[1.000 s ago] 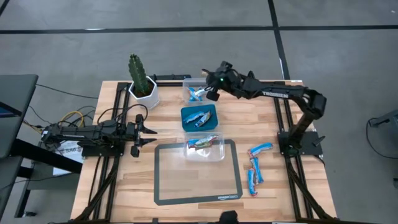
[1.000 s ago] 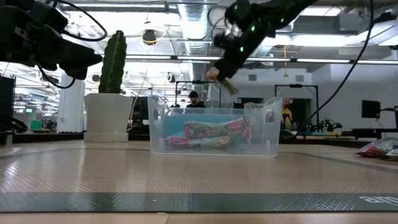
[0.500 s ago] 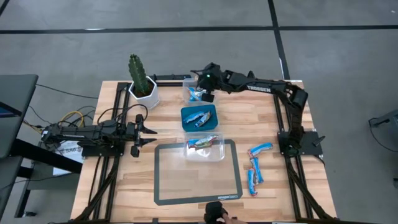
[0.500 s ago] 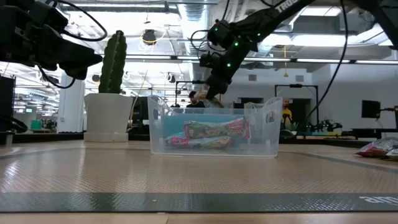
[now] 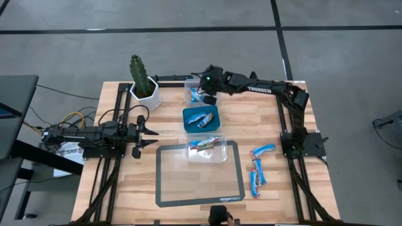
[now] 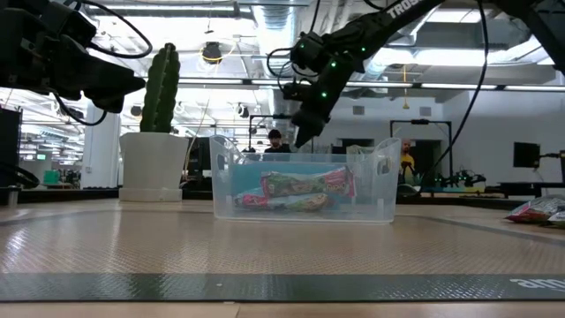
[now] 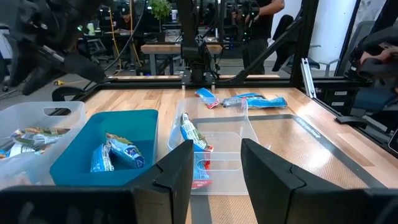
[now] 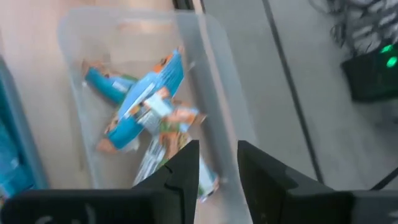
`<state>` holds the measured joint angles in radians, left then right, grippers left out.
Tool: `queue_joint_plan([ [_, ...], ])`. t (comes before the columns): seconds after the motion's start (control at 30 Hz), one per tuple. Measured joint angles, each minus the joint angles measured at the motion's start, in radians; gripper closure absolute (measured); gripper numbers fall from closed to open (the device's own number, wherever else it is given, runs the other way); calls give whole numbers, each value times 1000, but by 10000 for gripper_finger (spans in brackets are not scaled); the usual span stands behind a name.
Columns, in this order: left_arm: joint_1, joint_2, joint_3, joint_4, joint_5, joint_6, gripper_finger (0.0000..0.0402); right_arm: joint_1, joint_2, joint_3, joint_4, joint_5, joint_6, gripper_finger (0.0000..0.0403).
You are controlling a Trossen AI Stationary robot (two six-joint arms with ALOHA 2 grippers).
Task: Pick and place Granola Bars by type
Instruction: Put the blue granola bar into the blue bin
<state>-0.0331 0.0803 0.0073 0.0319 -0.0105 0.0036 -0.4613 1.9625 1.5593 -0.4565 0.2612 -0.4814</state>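
Three square tubs line up beside a potted cactus [image 5: 142, 78]; the right gripper [image 5: 207, 94] hovers over the far clear tub [image 5: 190, 83], fingers parted, empty, above blue wrapped granola bars [image 8: 146, 99].

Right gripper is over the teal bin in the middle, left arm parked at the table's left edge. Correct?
Not quite. The high view shows the right gripper over the far clear bin, not the teal bin. The left gripper is indeed parked at the left.
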Motion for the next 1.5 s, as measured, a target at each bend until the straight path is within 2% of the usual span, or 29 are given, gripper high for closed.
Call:
queue_joint_plan([
  [0.2, 0, 0, 0, 0, 0, -4, 273, 17, -4, 0, -95, 3, 87, 300],
  [0.57, 0, 0, 0, 0, 0, -6, 273, 58, -93, -2, -287, 17, 236, 300],
  [0.93, 0, 0, 0, 0, 0, -7, 273, 189, -240, -192, -295, 145, 443, 300],
  [1.27, 0, 0, 0, 0, 0, -3, 273, 361, -398, -378, -369, 229, 801, 301],
  [1.5, 0, 0, 0, 0, 0, -3, 273, 504, -444, -436, -535, 249, 1109, 301],
])
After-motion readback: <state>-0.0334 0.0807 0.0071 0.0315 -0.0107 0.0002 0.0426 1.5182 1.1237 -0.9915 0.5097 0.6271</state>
